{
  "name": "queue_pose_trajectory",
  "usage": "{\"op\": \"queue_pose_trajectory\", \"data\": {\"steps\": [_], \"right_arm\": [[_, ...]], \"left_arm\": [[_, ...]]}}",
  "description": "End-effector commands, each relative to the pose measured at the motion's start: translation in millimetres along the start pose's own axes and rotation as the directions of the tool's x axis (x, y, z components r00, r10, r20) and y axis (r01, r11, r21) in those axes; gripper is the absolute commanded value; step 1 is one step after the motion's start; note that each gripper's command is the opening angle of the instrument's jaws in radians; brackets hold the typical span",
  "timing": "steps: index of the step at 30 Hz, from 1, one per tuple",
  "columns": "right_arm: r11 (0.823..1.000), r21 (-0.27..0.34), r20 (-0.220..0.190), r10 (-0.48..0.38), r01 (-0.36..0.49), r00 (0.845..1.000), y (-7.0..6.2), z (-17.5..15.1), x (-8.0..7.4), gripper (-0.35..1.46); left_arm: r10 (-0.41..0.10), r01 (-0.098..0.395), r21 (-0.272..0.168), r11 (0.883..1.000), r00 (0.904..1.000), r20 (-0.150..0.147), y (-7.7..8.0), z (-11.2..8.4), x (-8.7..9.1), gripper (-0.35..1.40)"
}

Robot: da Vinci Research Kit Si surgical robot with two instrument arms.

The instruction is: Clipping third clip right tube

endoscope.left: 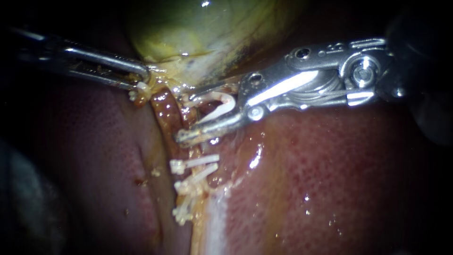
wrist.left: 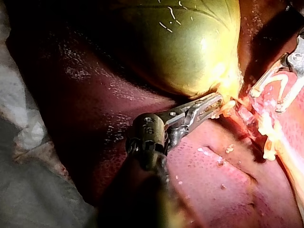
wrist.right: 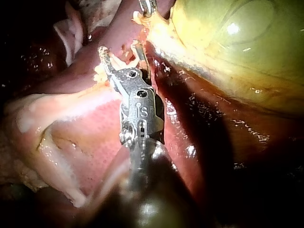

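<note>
Right instrument's end effector (endoscope.left: 185, 117) grips an open clip (endoscope.left: 222, 106) astride a tube (endoscope.left: 187, 111); left instrument's end effector (endoscope.left: 141, 85) clamps the gallbladder (endoscope.left: 198, 33).

gallbladder (wrist.left: 190, 47): yellow-green, with thin pale lines across it
liver (endoscope.left: 330, 179): dark red, fine pale dots all over
tube (endoscope.left: 165, 113): orange-brown
open clip (endoscope.left: 224, 105): white
closed clips (endoscope.left: 196, 163): white
left instrument (endoscope.left: 143, 80): silver-grey
right instrument (endoscope.left: 185, 115): silver, one white strip
</note>
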State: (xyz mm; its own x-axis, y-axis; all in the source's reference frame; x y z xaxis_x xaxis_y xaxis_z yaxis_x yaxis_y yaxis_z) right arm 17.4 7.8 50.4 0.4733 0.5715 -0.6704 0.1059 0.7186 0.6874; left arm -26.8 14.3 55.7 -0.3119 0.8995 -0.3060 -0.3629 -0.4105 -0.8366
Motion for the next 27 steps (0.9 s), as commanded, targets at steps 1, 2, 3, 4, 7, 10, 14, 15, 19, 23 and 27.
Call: {"op": "queue_pose_trajectory", "data": {"steps": [1,2,3,4,7,10,14,15,19,23,27], "right_arm": [[1.000,0.000,0.000,0.000,0.000,1.000,0.0,0.0,0.0,0.36],[1.000,0.000,0.000,0.000,0.000,1.000,0.0,0.0,0.0,0.36],[1.000,0.000,0.000,0.000,0.000,1.000,0.0,0.0,0.0,0.36],[1.000,0.000,0.000,0.006,-0.006,1.000,0.0,0.0,0.0,0.36],[1.000,0.001,-0.002,0.016,-0.016,1.000,0.0,0.0,-0.2,0.39],[0.999,0.007,-0.016,0.049,-0.049,0.999,0.0,0.3,-0.6,0.42],[0.997,0.010,-0.024,0.071,-0.071,0.997,0.2,0.7,-1.7,0.45],[0.997,0.010,-0.023,0.075,-0.075,0.997,0.3,0.8,-2.0,0.46],[0.996,0.009,-0.019,0.090,-0.090,0.996,0.8,1.0,-3.5,0.47],[0.995,0.006,-0.015,0.100,-0.100,0.995,1.6,0.9,-5.2,0.47],[0.995,0.003,-0.012,0.103,-0.103,0.995,2.6,1.1,-6.8,0.48]], "left_arm": [[0.000,0.000,0.000,1.000,1.0000,0.000,0.0,0.0,0.0,-0.35],[0.000,0.000,0.000,1.000,1.0000,0.000,0.0,0.0,0.0,-0.35],[0.000,0.000,0.000,1.000,1.0000,0.000,0.0,0.0,0.0,-0.35],[0.000,0.000,0.000,1.000,1.0000,0.000,0.0,0.0,0.0,-0.35],[0.000,0.000,0.000,1.000,1.0000,0.000,0.0,0.0,0.0,-0.35],[0.000,0.000,0.000,1.000,1.0000,0.000,0.0,0.0,0.0,-0.35],[0.000,0.000,0.000,1.000,1.0000,0.000,0.0,0.0,0.0,-0.35],[0.000,0.000,0.000,1.000,1.0000,0.000,0.0,0.0,0.0,-0.35],[0.000,0.000,0.000,1.000,1.0000,0.000,0.0,0.0,0.0,-0.35],[0.000,0.000,0.000,1.000,1.0000,0.000,0.0,0.0,0.0,-0.35],[0.000,0.000,0.000,1.000,1.0000,0.000,0.0,0.0,0.0,-0.35]]}}
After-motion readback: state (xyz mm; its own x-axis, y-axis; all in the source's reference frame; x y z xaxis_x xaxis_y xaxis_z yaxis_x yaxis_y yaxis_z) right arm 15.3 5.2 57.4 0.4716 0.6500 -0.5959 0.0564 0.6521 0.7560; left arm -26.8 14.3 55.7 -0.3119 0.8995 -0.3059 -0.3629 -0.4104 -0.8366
